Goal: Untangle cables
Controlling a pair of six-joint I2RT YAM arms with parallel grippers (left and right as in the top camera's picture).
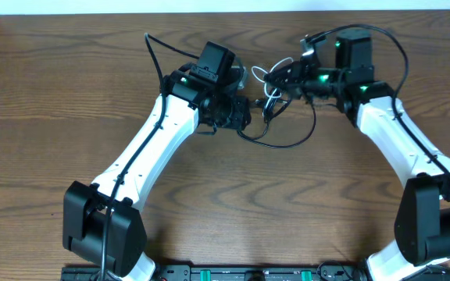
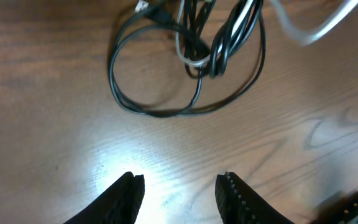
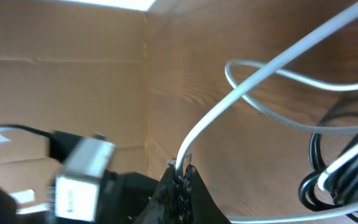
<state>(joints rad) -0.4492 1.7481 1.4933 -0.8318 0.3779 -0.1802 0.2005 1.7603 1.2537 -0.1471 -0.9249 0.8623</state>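
Lying in loose, overlapping loops on the brown wooden table (image 1: 53,117), toward its far edge and between the two arms: black cable (image 2: 160,112), thin and glossy, sweeping one wide round loop across the wood and gathering at its far side into a tight bundle of several strands. Threading through that bundle, white cable (image 3: 229,106), pale and slim, lifting off the wood in an open curl and curving up into the right gripper (image 3: 180,171), being pinched there between fingers pressed together. Hanging above the near side of the wide loop, left gripper (image 2: 180,186), fingers standing apart over bare, brightly lit wood and touching neither cable. Showing beside the right gripper in its wrist view, a pale grey boxy piece (image 3: 82,165) with a dark lead, too blurred for reading any marks on it.
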